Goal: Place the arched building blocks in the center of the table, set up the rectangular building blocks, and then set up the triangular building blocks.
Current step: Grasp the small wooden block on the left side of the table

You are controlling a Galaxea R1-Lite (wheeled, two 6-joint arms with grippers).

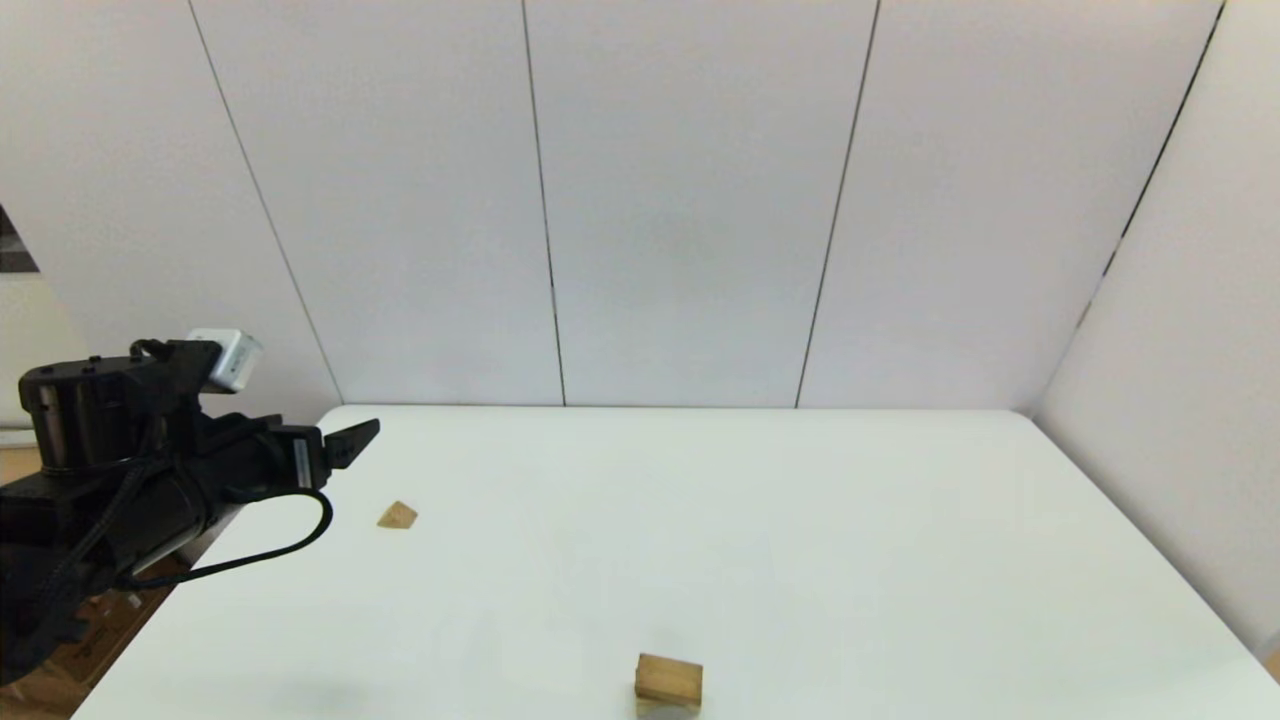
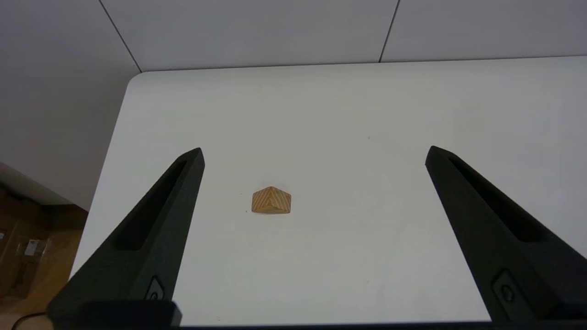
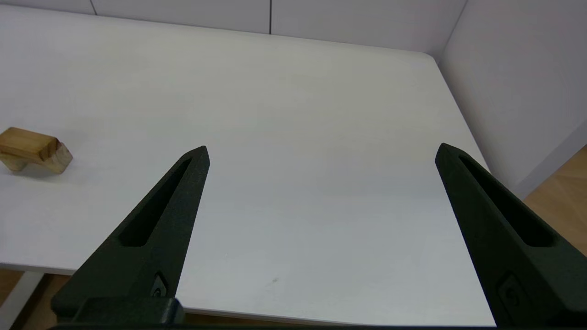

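The small triangular wedge (image 1: 397, 515) (image 2: 271, 200) lies on the white table (image 1: 800, 520) near its left edge. My left gripper (image 1: 345, 445) (image 2: 314, 153) hovers open in front of and well above it; the wedge sits ahead of the gap, slightly toward one finger. At the front middle, the brown rectangular bar (image 1: 668, 678) (image 3: 25, 141) rests on the paler arched block (image 1: 658, 708) (image 3: 57, 160). My right gripper (image 3: 321, 151) is open and empty over the table's front right part, out of the head view.
White wall panels close off the back and right side of the table (image 3: 298, 114). The table's rounded left far corner (image 2: 137, 78) and left edge are close to the wedge, with brown floor beyond.
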